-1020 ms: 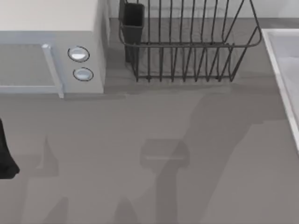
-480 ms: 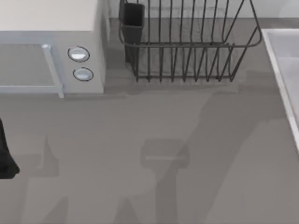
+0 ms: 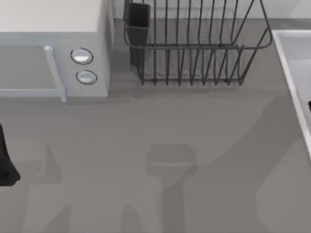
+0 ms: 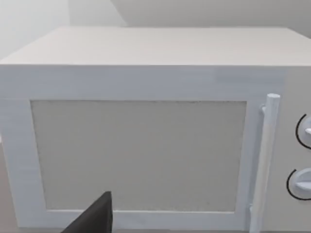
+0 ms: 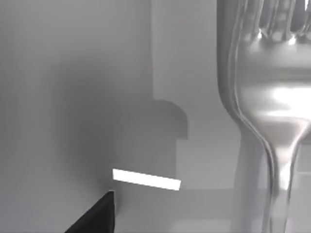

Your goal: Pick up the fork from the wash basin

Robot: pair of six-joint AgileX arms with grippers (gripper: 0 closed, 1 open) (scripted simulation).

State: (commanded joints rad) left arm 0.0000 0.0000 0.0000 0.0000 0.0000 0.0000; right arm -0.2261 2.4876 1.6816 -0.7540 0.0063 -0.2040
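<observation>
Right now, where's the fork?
The fork fills the right wrist view, lying on the pale floor of the wash basin, which sits at the table's right edge in the top view, beside the dish rack.

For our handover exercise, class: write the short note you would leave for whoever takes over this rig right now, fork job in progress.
Left claw: parked in front of the microwave, at the table's left edge; can't tell if open or shut.
Right claw: over the wash basin at the table's right edge, close above the fork; can't tell if open or shut.
Fork: lying in the basin, not gripped.
Done: right arm brought to the basin.
Left: line up on the fork, close on it, lift it out.
</observation>
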